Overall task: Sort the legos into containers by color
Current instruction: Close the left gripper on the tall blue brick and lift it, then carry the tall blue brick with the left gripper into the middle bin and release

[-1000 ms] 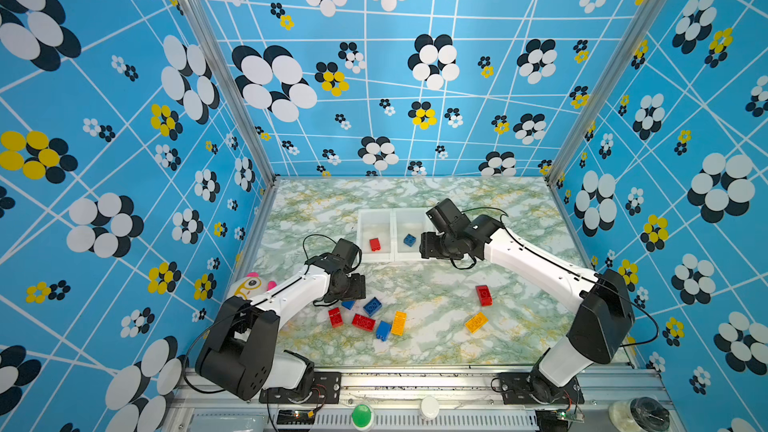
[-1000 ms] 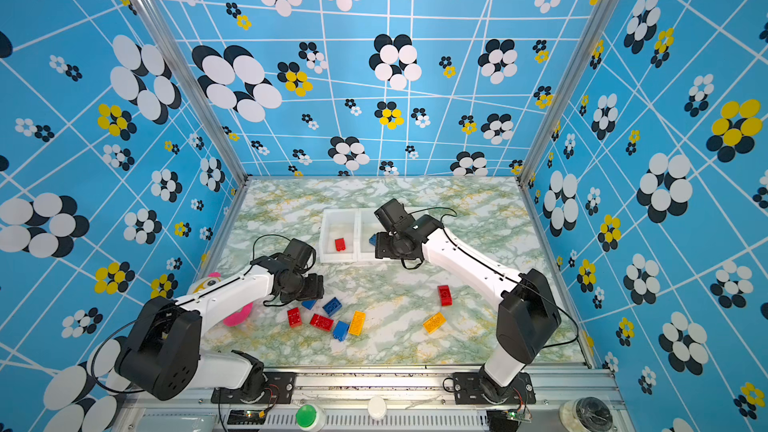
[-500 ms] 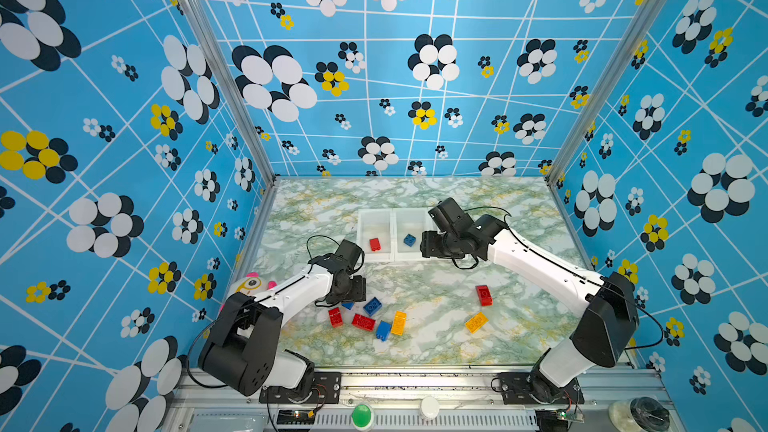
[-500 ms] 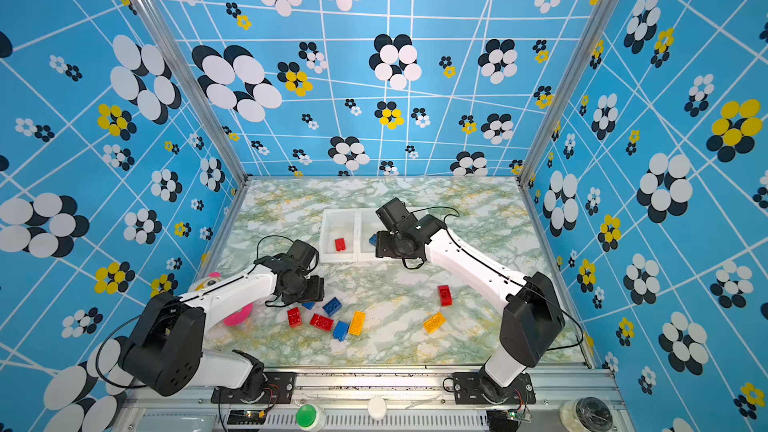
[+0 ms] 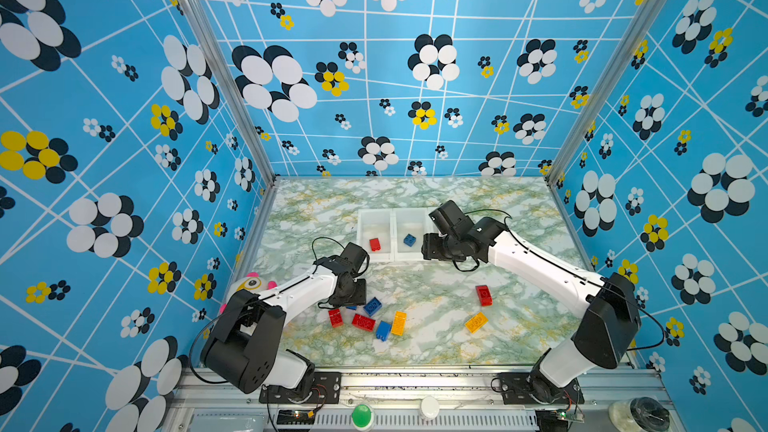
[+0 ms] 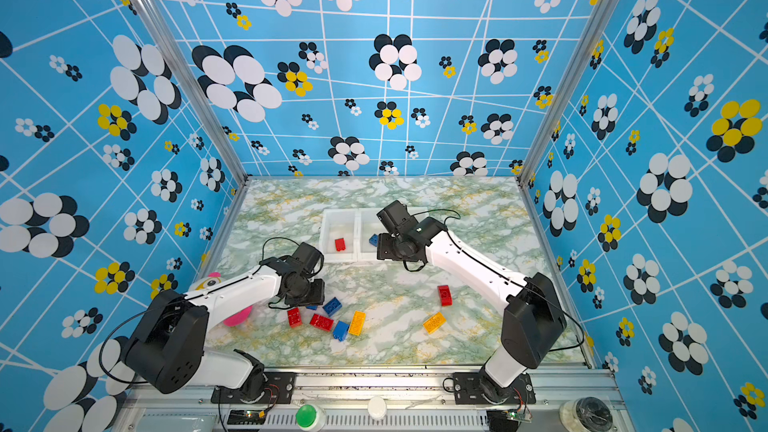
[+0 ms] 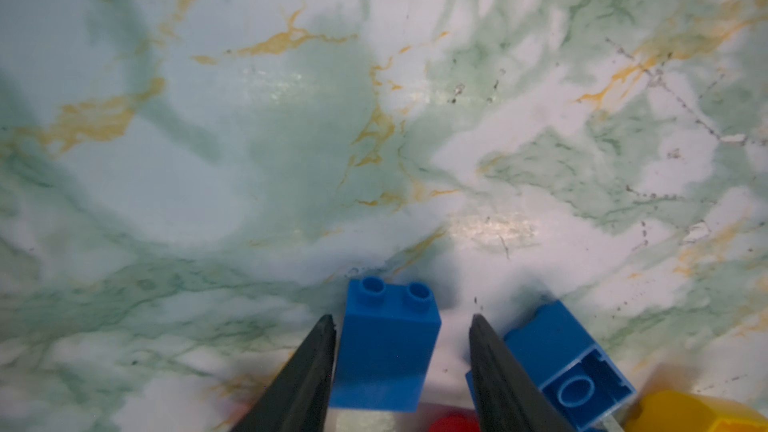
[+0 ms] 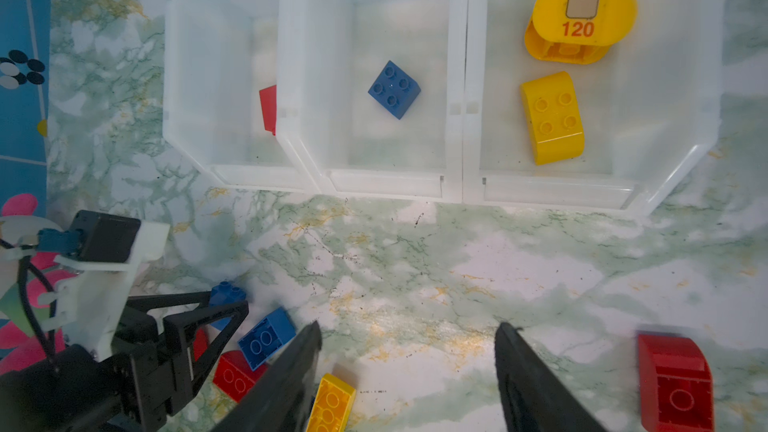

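My left gripper [image 7: 402,317] is open and low over the table, its fingers either side of an upright blue brick [image 7: 388,347]. One finger is almost against the brick and a gap remains at the other. Beside it lie another blue brick [image 7: 569,367], two red bricks [image 5: 336,317] [image 5: 363,322], a blue one [image 5: 383,330] and an orange one [image 5: 399,322]. Further right are an orange brick [image 5: 476,322] and a red brick [image 5: 483,295]. The containers [image 8: 457,76] hold a red brick [image 8: 268,108], a blue brick [image 8: 394,89], a yellow brick [image 8: 552,118] and a rounded labelled yellow piece [image 8: 579,20]. My right gripper [image 8: 409,326] hangs open and empty in front of them.
A pink and white plush toy [image 5: 249,284] lies at the table's left edge behind my left arm. Blue patterned walls close in three sides. A green button [image 5: 361,415] sits on the front rail.
My left gripper's jaws have narrowed around the upright blue brick, and the arm has shifted slightly. The right arm has stayed where it was.
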Robot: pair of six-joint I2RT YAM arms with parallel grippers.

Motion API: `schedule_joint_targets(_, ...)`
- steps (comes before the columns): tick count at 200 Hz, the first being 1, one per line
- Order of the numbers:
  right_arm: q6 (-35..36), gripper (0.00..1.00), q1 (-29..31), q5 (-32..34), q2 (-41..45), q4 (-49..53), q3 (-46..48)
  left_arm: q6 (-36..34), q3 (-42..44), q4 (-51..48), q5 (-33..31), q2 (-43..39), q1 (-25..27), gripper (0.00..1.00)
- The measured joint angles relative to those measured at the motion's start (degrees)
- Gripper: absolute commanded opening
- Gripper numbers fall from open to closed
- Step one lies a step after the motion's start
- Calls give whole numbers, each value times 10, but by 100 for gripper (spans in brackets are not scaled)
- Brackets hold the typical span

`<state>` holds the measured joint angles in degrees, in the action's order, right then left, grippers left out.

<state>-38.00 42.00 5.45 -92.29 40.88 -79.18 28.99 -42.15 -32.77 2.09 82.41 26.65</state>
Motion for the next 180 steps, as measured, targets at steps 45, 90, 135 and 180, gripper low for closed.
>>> schedule_joint_targets(45,-2,68,0,0,3,0,1,2,5,0,0,4,1,39)
schedule_joint_targets(90,-2,69,0,0,6,-4,11,4,5,0,-5,3,4,29)
schedule_joint_targets(135,-4,69,0,0,14,-9,20,7,1,-4,-5,-17,9,25)
schedule_joint_targets(180,-8,75,0,3,39,-11,48,16,-52,-21,-10,-40,35,23)
